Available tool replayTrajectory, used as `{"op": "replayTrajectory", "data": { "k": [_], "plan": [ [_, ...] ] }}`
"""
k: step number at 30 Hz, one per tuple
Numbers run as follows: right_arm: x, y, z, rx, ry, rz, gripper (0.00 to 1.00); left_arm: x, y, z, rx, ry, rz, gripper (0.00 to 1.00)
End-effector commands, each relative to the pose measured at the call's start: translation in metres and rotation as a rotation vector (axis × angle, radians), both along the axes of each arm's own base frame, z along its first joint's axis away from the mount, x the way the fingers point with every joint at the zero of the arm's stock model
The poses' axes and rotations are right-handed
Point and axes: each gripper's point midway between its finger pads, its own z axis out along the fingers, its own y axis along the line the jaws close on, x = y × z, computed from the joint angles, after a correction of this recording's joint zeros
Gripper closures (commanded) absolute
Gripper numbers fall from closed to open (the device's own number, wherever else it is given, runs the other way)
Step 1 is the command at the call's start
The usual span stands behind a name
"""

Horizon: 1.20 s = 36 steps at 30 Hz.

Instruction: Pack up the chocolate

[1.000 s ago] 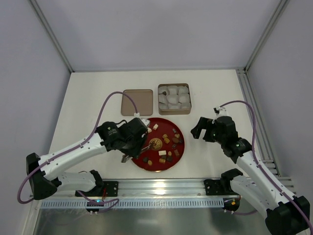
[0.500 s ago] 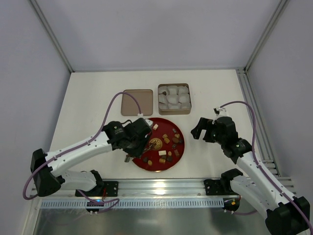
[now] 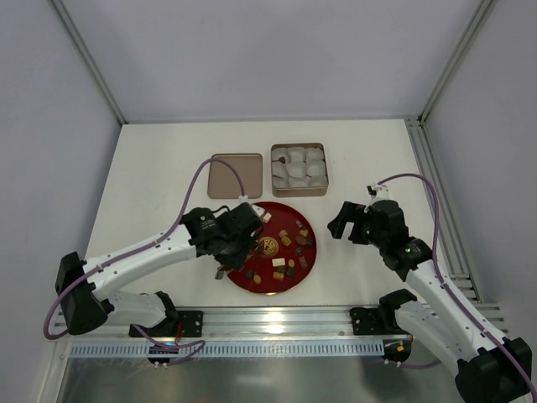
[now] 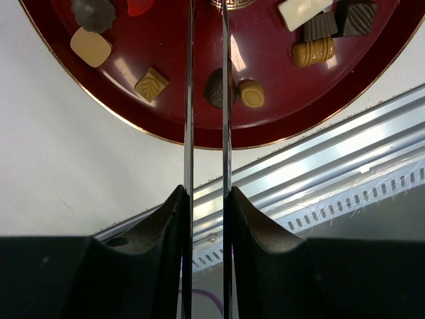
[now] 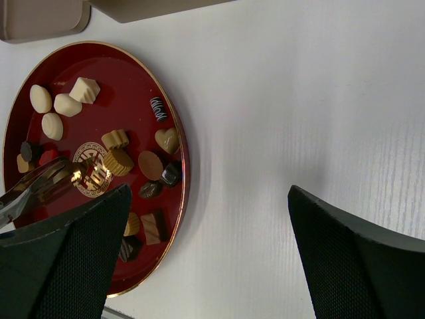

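Red lacquer marks the plate point(image 5: 113, 80), where the chocolate point(image 5: 119, 161) lies loose; I cannot confirm any piece in the tin point(image 3: 299, 145). Change over the last second: my left gripper point(image 4: 206, 193) has shifted slightly rightward above the plate and pressed the tweezers point(image 4: 188, 100) narrower, so their blades now run nearly parallel beside a dark candy point(image 4: 214, 90) and a caramel oval point(image 4: 251, 94). The tips leave the wrist view, so I cannot tell whether a piece is pinched. Judgement: a pick is in progress and packing has barely begun. My right gripper point(image 5: 209, 199) hangs spread wide and empty beside the plate, unmoved. Count: one plate, one tin, one lid point(image 3: 235, 175) just left of it, one pair of tweezers. Candies on the plate number more than twenty, several partly hidden. The paper cups point(image 3: 295, 170) are too crowded to count.
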Motion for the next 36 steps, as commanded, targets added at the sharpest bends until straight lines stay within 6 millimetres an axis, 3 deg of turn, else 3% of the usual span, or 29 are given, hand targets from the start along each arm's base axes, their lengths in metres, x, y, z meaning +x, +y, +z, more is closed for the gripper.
{"op": "replayTrajectory", "data": {
  "k": [1,12,18,21,22,23,24,25,26,27,28,29,30,32,36],
  "plan": [
    [0.003,0.001,0.009,0.003,-0.040,0.006,0.00,0.006,-0.006,0.012,-0.026,-0.038,0.003,0.78],
    [0.004,0.001,0.012,0.001,-0.043,0.004,0.00,0.020,-0.017,0.058,-0.088,-0.123,-0.013,0.79],
    [0.005,0.001,0.015,0.003,-0.047,0.005,0.00,0.048,-0.034,0.088,-0.104,-0.221,-0.019,0.78],
    [0.004,0.000,0.018,0.002,-0.050,0.005,0.00,0.073,-0.048,0.103,-0.107,-0.275,-0.019,0.77],
    [0.004,0.000,0.018,0.002,-0.051,0.003,0.00,0.083,-0.056,0.118,-0.139,-0.304,-0.015,0.77],
    [0.003,0.000,0.020,0.004,-0.051,0.004,0.00,0.098,-0.060,0.114,-0.116,-0.302,0.000,0.77],
    [0.003,0.000,0.020,0.003,-0.052,0.005,0.00,0.111,-0.068,0.131,-0.152,-0.345,0.002,0.77],
    [0.003,0.000,0.022,0.005,-0.053,0.004,0.00,0.120,-0.074,0.133,-0.157,-0.354,0.001,0.77],
    [0.002,-0.001,0.023,0.003,-0.053,0.003,0.00,0.137,-0.079,0.126,-0.142,-0.347,0.017,0.77],
    [0.001,0.000,0.024,0.005,-0.054,0.004,0.00,0.151,-0.087,0.141,-0.176,-0.382,0.029,0.77],
    [0.001,-0.001,0.026,0.004,-0.058,0.003,0.00,0.162,-0.091,0.142,-0.177,-0.390,0.029,0.77],
    [0.000,-0.002,0.026,0.001,-0.054,0.001,0.00,0.179,-0.096,0.128,-0.156,-0.372,0.042,0.77],
    [-0.001,-0.002,0.029,0.005,-0.061,0.000,0.00,0.191,-0.102,0.139,-0.183,-0.398,0.050,0.77],
    [-0.002,-0.003,0.033,0.003,-0.065,-0.002,0.00,0.220,-0.111,0.131,-0.173,-0.408,0.069,0.77],
    [-0.005,-0.005,0.038,0.001,-0.073,-0.006,0.00,0.256,-0.123,0.113,-0.168,-0.419,0.076,0.77]
  ]
}}
